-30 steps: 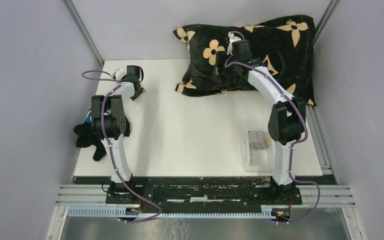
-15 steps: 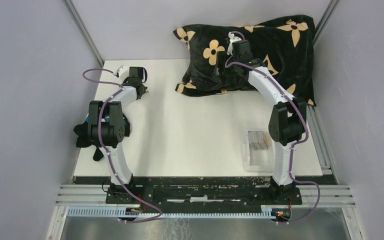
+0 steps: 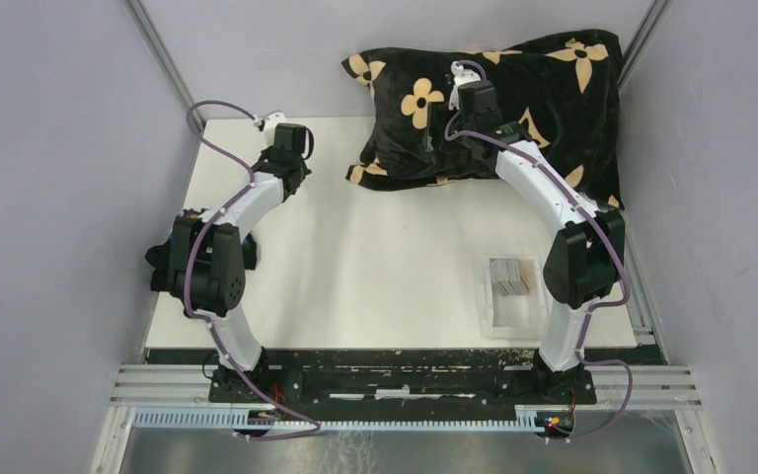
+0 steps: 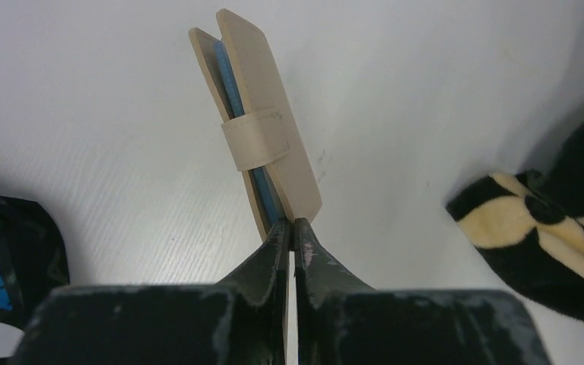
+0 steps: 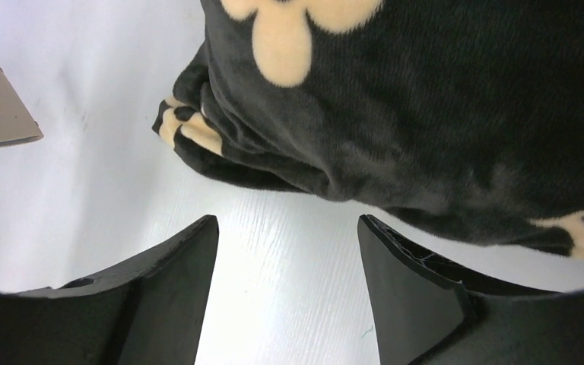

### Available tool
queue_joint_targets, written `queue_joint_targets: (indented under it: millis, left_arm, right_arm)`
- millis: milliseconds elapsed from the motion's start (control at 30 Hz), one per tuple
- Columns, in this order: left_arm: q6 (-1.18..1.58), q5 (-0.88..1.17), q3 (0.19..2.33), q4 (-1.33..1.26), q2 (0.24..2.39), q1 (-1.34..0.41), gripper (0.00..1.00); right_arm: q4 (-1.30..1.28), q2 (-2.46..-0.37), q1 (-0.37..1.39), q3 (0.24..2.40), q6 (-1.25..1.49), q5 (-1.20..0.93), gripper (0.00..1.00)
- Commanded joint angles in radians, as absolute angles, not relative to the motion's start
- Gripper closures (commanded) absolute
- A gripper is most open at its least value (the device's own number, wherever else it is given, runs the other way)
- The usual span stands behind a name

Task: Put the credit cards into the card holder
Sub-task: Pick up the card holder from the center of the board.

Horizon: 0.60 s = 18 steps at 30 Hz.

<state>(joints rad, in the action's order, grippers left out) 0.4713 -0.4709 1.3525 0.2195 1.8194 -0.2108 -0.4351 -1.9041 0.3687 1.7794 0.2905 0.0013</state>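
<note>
White table (image 3: pixel 385 247) seen from above, walled in closely by grey walls (image 3: pixel 49 197) on both sides, with broad bare room across the middle between the two arms. Black pillow (image 3: pixel 513 89) with cream flowers filling the far right corner and overhanging the table's far edge. Dark cloth (image 3: pixel 173 272) draped over the left edge beside the left arm, cut off at the lower left of the left wrist view. Clear box (image 3: pixel 511 296) near the right edge, its right side partly covered by the right arm. Greyish cards (image 3: pixel 511 276) upright inside, colours hard to tell apart. Right pincer (image 5: pixel 287 236) spread wide and empty, high over bare table just beside the pillow's near fold. Left pincer (image 4: pixel 291 228) at the far left of the table, closed tight on the near corner of the tan card holder (image 4: pixel 255 76). Holder extending straight away from the fingertips, on edge, leaves slightly parted. Contact between its far end and the table not discernible. Same holder not made out from above, and only one corner inside the right wrist view. Strap tab (image 4: pixel 256 141) wrapped across both leaves. Blue card (image 4: pixel 225 76) as a thin sliver between the leaves, mostly hidden.
</note>
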Motion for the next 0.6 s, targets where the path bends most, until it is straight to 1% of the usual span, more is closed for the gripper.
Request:
queue_joint_targets:
  millis: [0, 133, 300, 400, 567]
  left_arm:
    - [0.313, -0.502, 1.317, 0.275, 1.718, -0.272, 0.97]
    - [0.244, -0.511, 1.267, 0.350, 1.656, -0.346, 0.97]
    - [0.186, -0.544, 1.220, 0.461, 1.608, -0.485, 0.97]
    - [0.181, -0.570, 1.220, 0.526, 1.623, -0.595, 0.97]
    - [0.201, -0.642, 1.276, 0.653, 1.722, -0.763, 0.97]
  right_arm:
    - [-0.428, -1.794, 0.383, 1.714, 0.328, 0.073, 0.26]
    - [-0.440, -1.714, 0.383, 1.655, 0.380, 0.109, 0.27]
    - [-0.508, -1.657, 0.382, 1.643, 0.446, 0.131, 0.27]
    - [-0.559, -1.626, 0.382, 1.635, 0.479, 0.137, 0.27]
    - [-0.640, -1.573, 0.368, 1.610, 0.527, 0.161, 0.25]
